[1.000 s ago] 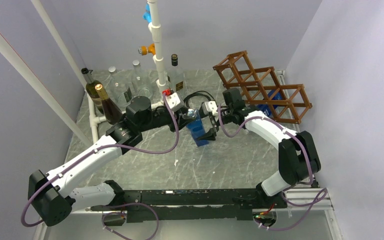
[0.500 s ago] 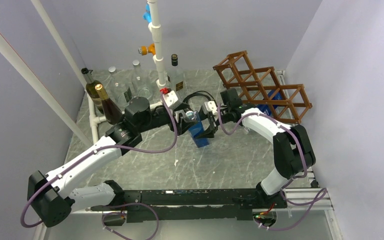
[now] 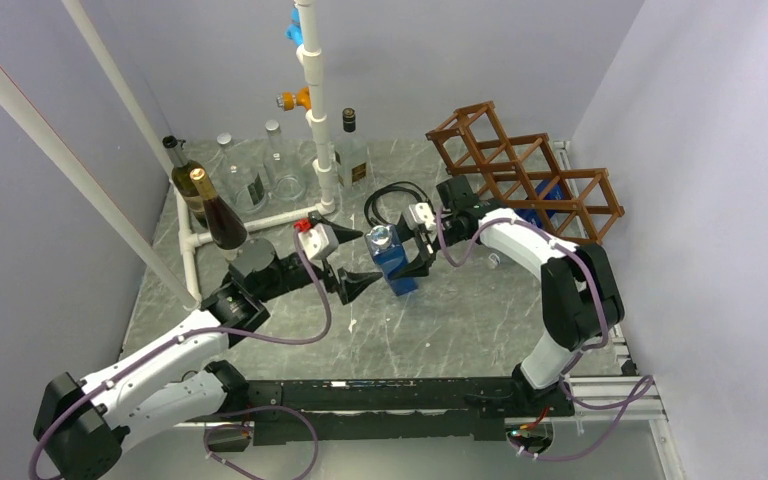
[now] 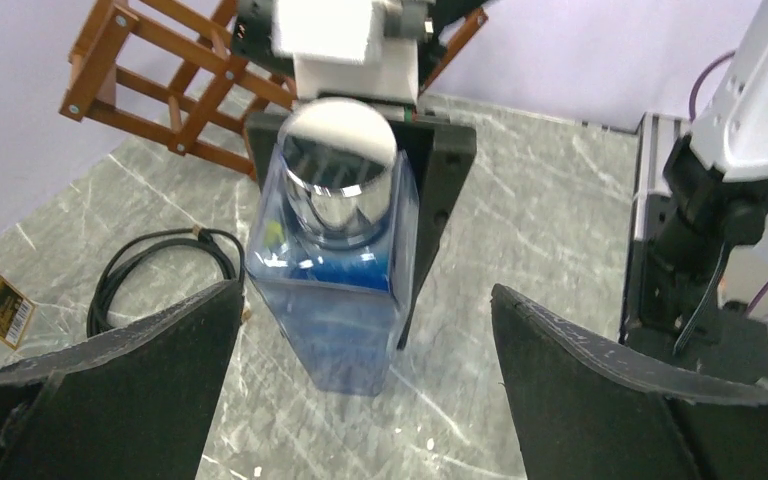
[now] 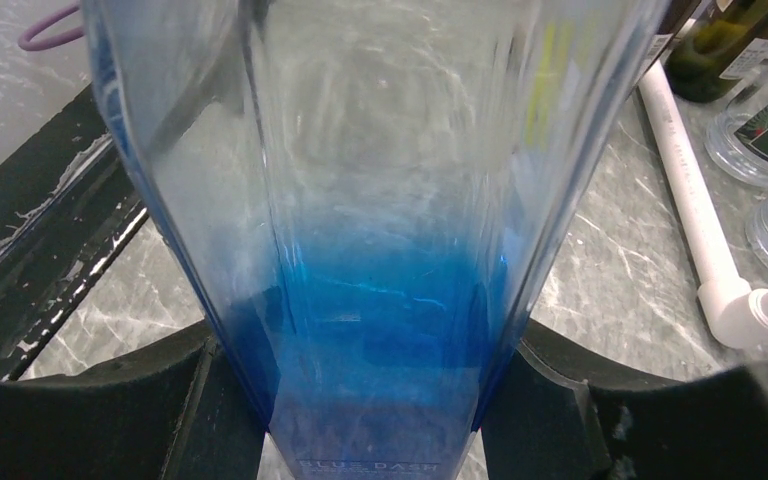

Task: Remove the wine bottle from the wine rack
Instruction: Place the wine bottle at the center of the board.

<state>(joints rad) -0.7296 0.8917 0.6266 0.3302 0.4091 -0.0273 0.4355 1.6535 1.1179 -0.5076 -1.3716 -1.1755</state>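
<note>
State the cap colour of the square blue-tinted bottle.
Shiny silver metal cap on the blue-tinted glass bottle; clearest in left wrist view.

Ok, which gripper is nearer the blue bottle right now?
Right. The right gripper is shut on the blue bottle; the left gripper is open and apart from it, on its left in the top view.

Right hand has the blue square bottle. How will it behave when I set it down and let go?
The blue bottle looks clear, smooth and hard-walled, so it is probably rigid, breakable and a bit slippery in the right hand. Its flat sides should keep it from rolling. Tall and narrow under a shiny cap, it may tip if nudged.
</note>
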